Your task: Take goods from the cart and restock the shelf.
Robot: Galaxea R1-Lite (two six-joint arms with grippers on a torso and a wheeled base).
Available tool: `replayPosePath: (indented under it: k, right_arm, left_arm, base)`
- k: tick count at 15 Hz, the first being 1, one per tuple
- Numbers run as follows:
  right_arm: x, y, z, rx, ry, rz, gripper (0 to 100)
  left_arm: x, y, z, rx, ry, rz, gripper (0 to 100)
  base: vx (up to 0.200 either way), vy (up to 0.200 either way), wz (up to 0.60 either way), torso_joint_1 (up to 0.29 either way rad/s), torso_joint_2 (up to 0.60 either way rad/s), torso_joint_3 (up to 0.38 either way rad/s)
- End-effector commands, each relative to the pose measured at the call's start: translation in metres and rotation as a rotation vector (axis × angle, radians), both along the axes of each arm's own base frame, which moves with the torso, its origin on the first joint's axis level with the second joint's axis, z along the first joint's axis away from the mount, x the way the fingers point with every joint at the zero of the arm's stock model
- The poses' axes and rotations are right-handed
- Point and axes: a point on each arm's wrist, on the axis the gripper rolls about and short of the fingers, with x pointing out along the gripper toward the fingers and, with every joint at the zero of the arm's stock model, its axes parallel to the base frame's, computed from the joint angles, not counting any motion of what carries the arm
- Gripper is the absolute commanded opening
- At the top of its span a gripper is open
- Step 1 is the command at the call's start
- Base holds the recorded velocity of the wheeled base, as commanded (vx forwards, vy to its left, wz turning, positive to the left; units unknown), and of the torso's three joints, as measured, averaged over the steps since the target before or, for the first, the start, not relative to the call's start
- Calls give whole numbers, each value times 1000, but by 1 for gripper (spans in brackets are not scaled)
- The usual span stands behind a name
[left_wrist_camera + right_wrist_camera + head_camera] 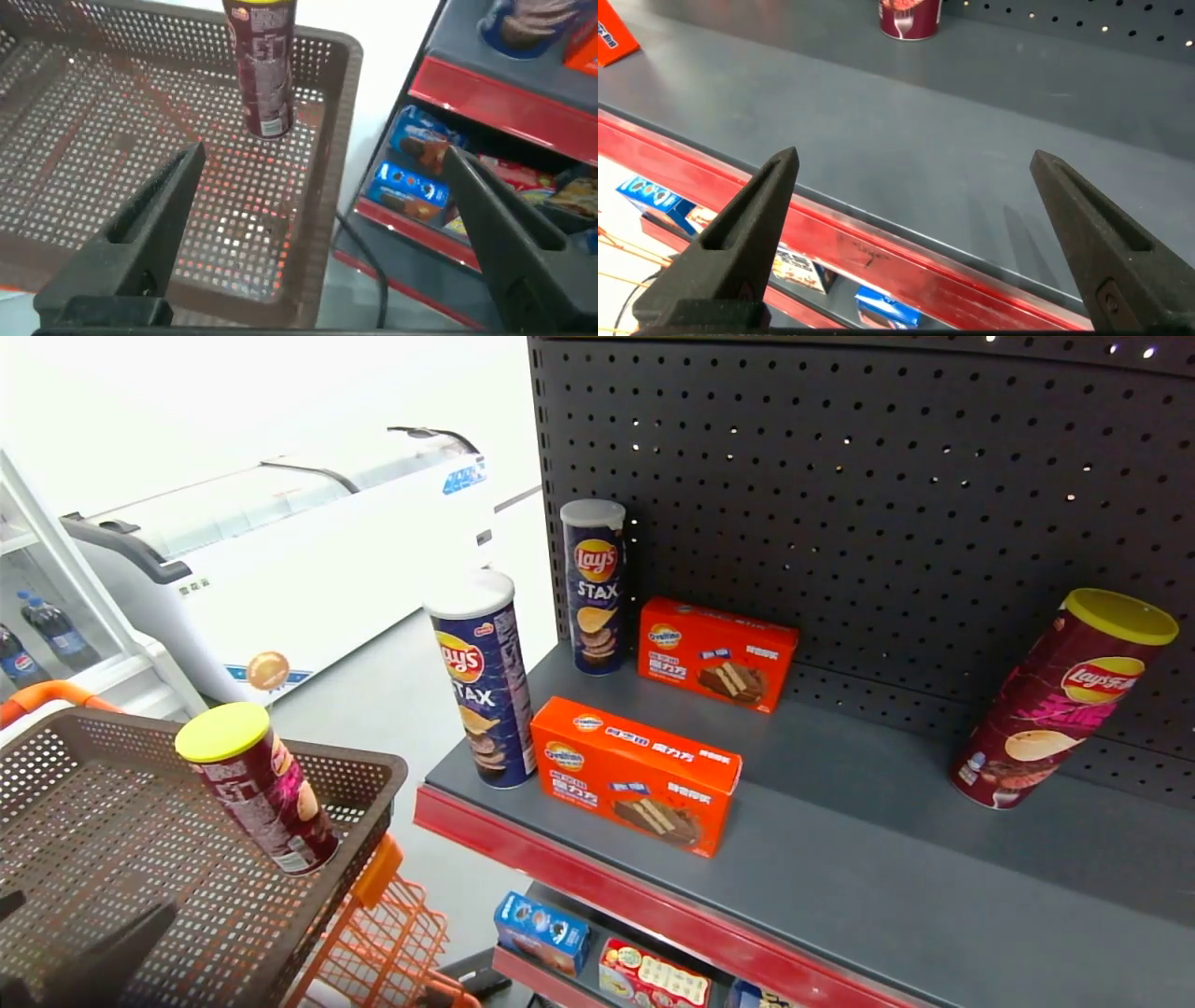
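Just ahead of the left gripper (318, 233), the maroon chip can (263, 70) is standing upright in the brown cart basket (93, 140), near its far wall. We are reading the left jaws as spread wide and holding nothing. The right gripper (915, 233) is hovering over the front edge of the shelf (906, 121), also spread and empty.

For the pick, we are advising:
- going in level
- bracketing the can at mid-body
- closing gently so it is not tipping into the wall

Counting:
- Two maroon cans: the one in the basket, and the shelved maroon can (910, 17) well beyond the right gripper.
- Two blue chip cans (481, 677) (595, 583).
- Two orange snack boxes (635, 775) (717, 651).
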Motion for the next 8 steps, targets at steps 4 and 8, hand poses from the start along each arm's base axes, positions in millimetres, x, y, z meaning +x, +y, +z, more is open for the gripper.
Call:
replayPosePath:
  k: [4, 8]
  right_arm:
    - [0, 0, 0, 0, -1, 0, 100]
    - [0, 0, 0, 0, 1, 0, 100]
  left_arm:
    - [80, 23, -36, 39, 182, 111, 100]
    - [119, 21, -49, 33, 148, 75, 100]
  base:
    - [0, 0, 0, 0, 0, 0]
    - [0, 0, 0, 0, 0, 0]
